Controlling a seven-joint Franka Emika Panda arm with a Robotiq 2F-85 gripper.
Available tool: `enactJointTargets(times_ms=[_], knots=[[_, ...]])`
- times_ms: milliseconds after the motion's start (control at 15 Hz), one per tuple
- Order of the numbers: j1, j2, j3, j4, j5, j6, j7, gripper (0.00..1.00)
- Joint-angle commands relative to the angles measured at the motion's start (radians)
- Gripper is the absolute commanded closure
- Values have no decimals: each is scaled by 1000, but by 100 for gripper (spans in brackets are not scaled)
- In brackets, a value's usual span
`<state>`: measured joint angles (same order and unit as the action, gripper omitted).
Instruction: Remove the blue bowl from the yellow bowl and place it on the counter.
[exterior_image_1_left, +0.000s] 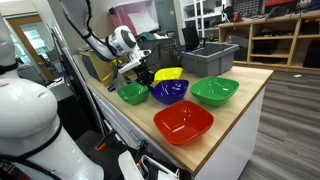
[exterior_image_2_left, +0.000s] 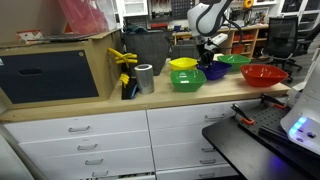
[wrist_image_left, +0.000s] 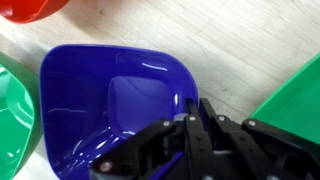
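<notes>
The blue bowl (exterior_image_1_left: 169, 91) is upright at counter level between the small green bowl (exterior_image_1_left: 132, 94) and the large green bowl (exterior_image_1_left: 214, 91), apart from the yellow bowl (exterior_image_1_left: 168, 74) behind it. In the wrist view my gripper (wrist_image_left: 192, 112) is shut on the rim of the blue bowl (wrist_image_left: 100, 95), one finger inside and one outside. The gripper also shows in both exterior views (exterior_image_1_left: 143, 76) (exterior_image_2_left: 210, 52), at the blue bowl (exterior_image_2_left: 215, 70). The yellow bowl (exterior_image_2_left: 183, 64) is empty on the wooden counter (exterior_image_1_left: 245, 85).
A red bowl (exterior_image_1_left: 183, 123) sits near the counter's front corner. A grey bin (exterior_image_1_left: 208, 57) stands at the back. A silver can (exterior_image_2_left: 145, 78), a yellow tool (exterior_image_2_left: 125, 70) and a large box (exterior_image_2_left: 60, 65) stand at the counter's far end.
</notes>
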<state>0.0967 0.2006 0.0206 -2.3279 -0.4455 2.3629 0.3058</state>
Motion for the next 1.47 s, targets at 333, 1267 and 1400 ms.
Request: enactJointTargets(times_ms=[333,1267,1400], knots=[[1,-114,0,7,62,-93,-15,19],[-51,-178,2,146,215,-264,150,0],[-48,-167,7,185,221,-312,185,0]])
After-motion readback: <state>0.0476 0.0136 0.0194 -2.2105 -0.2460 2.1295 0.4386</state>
